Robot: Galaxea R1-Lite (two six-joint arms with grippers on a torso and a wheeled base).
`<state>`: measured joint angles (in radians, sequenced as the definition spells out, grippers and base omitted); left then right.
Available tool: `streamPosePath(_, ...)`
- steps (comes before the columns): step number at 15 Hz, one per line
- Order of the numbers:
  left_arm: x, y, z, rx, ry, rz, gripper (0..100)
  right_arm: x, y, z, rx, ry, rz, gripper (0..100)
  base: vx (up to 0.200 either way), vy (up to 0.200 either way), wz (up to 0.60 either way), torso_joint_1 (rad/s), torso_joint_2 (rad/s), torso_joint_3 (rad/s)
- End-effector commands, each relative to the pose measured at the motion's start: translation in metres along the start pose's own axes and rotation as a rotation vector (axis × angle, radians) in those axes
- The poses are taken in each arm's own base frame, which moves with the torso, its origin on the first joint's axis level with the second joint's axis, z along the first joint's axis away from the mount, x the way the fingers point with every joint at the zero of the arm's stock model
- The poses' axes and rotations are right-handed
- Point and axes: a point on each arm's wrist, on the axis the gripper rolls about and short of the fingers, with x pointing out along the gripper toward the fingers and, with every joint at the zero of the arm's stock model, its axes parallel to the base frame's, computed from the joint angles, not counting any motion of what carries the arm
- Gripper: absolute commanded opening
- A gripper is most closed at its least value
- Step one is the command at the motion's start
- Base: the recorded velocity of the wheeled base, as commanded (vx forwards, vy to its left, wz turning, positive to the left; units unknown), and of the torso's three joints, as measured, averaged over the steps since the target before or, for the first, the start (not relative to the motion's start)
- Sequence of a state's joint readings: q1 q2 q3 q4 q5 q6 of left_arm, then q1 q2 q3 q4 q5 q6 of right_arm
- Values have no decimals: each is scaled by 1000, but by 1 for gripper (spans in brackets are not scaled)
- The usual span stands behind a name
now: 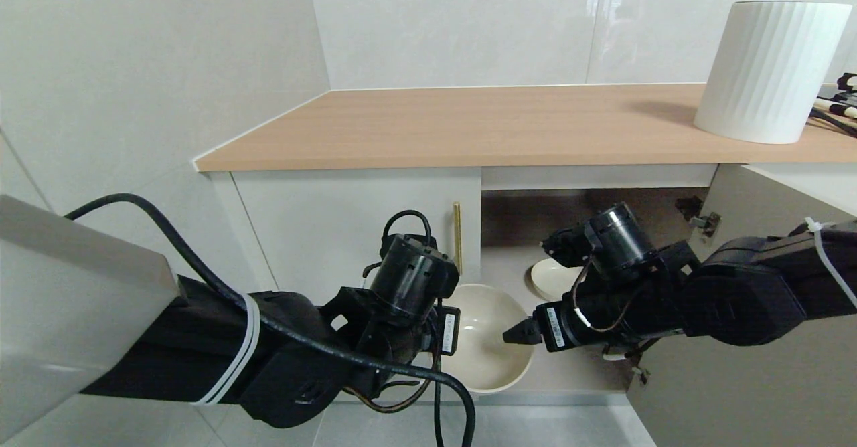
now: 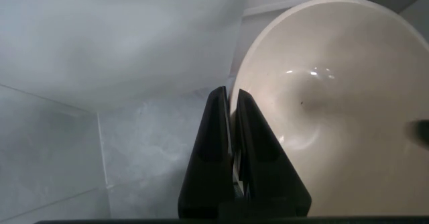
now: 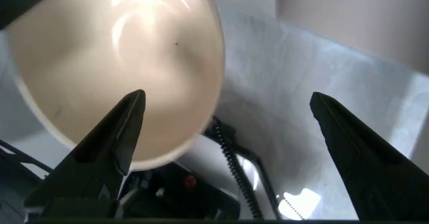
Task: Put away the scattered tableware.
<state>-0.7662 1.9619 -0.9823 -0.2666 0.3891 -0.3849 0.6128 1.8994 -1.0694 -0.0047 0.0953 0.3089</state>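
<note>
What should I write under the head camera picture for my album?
Left gripper grips the cream bowl by its rim before the open cabinet, open right gripper at its other side.

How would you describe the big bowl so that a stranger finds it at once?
Look below the wooden countertop, at the open cabinet. At its opening, the left end effector grips the rim of a cream bowl. It is larger and deeper than the small dish inside.
</note>
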Motion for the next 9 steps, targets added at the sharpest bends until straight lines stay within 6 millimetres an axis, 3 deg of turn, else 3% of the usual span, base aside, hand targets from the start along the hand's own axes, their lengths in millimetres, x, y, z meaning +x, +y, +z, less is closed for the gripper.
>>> streamPosePath(1,-6,0,3,-4,-13,-8,0,10,0,-2,8,23,-4,100,0,0,0,0,0,0)
streamPosePath(3,-7,0,3,-4,-15,-10,0,16,0,-2,11,22,-3,100,0,0,0,0,0,0)
streamPosePath(4,-7,0,3,-3,-13,-9,0,18,0,-2,19,18,-4,0,0,0,0,0,0,0)
streamPosePath(9,-6,-2,-1,6,-3,-13,0,21,1,-2,45,12,4,0,0,0,0,0,0,0)
